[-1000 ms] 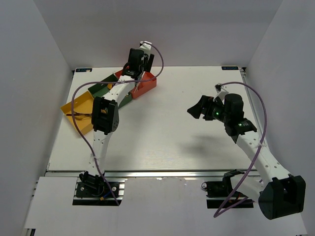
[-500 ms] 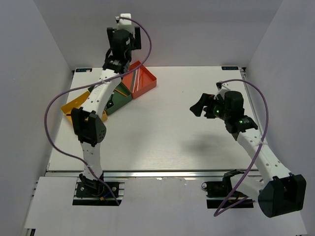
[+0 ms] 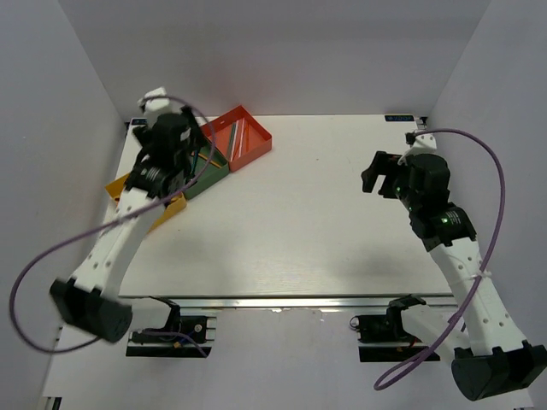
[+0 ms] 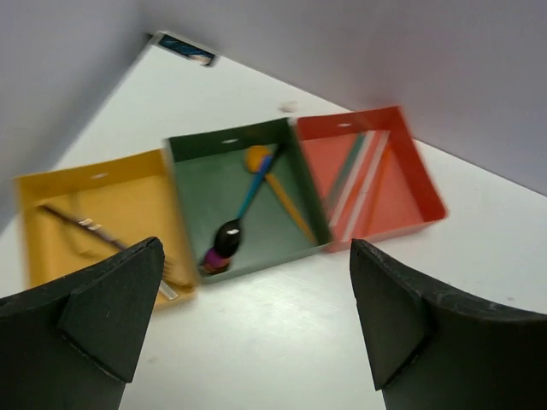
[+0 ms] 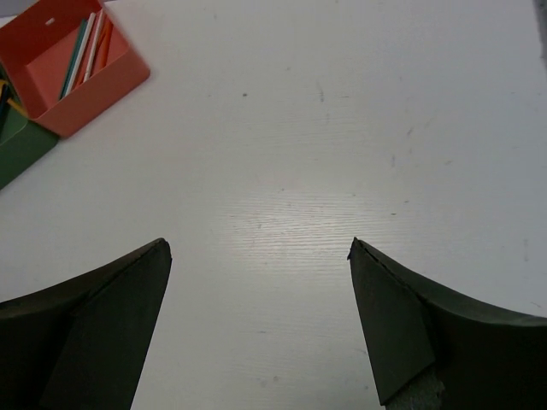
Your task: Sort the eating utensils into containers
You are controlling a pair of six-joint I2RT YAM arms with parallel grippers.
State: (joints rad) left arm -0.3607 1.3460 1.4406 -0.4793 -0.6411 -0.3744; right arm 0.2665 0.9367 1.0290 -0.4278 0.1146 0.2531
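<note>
Left gripper (image 4: 256,248) and right gripper (image 5: 256,243) both agape, empty; utensils (image 4: 229,235) seem all boxed, so retract left high, clear of green box (image 4: 201,188) rim.

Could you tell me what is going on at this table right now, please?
Two robot arms are sorting eating utensils into a yellow box, a green box and a red-orange box at the table's far left corner. The left gripper hangs open and empty above them; the right gripper is open and empty over the table. Chopsticks lie in the red-orange box, spoons in the green box, a dark utensil in the yellow box.
</note>
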